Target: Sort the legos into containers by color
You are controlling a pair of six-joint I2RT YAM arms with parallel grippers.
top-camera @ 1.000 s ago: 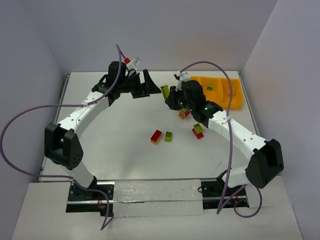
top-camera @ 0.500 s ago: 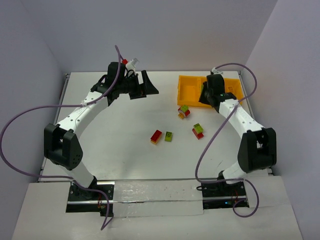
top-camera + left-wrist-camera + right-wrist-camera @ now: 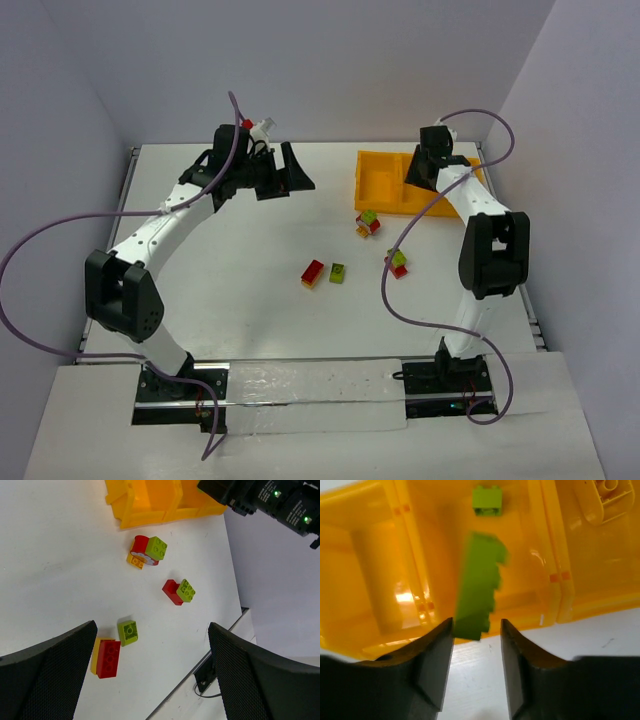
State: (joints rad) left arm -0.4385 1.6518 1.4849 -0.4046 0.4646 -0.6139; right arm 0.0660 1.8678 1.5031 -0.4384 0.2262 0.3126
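Looking down from the top camera: left gripper (image 3: 290, 172) hangs over the far surface (image 3: 230, 290), fingers spread wide and holding nothing. Right gripper (image 3: 424, 170) sits over the orange-yellow tray (image 3: 378, 185), its purple cable (image 3: 386, 285) looping past loose bricks.

Left wrist view: red-and-green pair (image 3: 179, 591), lone green brick (image 3: 127, 632), red-on-yellow pair (image 3: 106, 656), and a three-colour cluster (image 3: 146, 551) just beside the tray.

Right wrist view: fingers parted, a blurred lime brick (image 3: 479, 587) loose between them above the middle compartment, where another green brick (image 3: 487, 501) lies.
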